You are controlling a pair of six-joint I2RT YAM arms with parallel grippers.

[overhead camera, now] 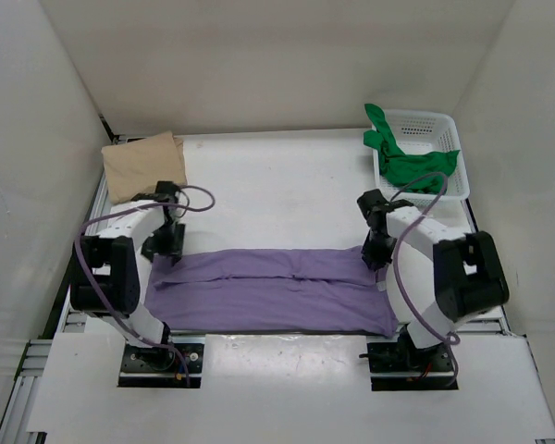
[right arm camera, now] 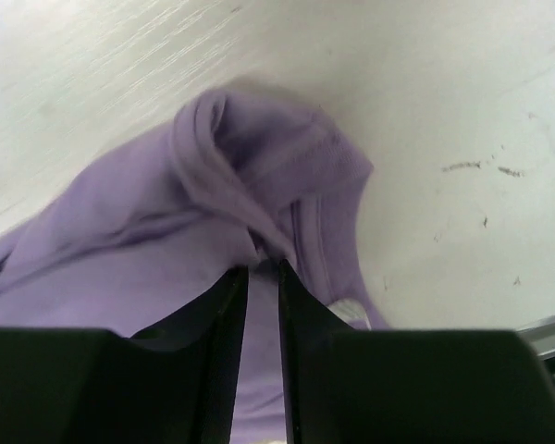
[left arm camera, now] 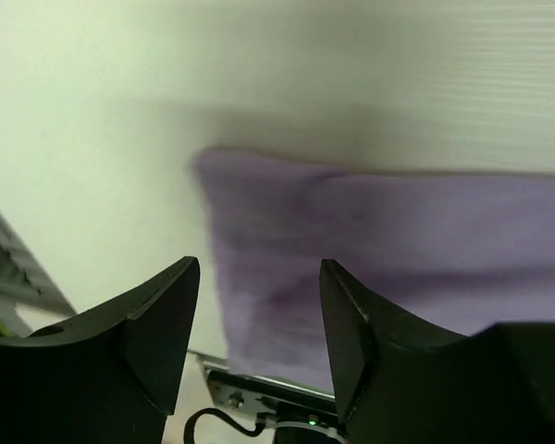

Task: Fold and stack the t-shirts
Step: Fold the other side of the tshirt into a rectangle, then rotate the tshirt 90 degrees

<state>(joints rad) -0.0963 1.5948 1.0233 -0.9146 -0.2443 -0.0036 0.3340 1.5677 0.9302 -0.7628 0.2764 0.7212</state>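
Across the near table: the purple shirt lies as a long flat band between my two arms, folded lengthwise but not yet folded short.
Done: the tan shirt sits folded at the far left corner.
Left to do: finish the purple one and stack it on the tan, I judge; the green shirt is crumpled in the basket, partly over its rim.
My left gripper: spread wide, empty, over the band's left end.
My right gripper: nearly closed at bunched cloth on the right end; whether it pinches, I cannot tell.
In the way: nothing lies on the band; the basket stands well apart, far right.
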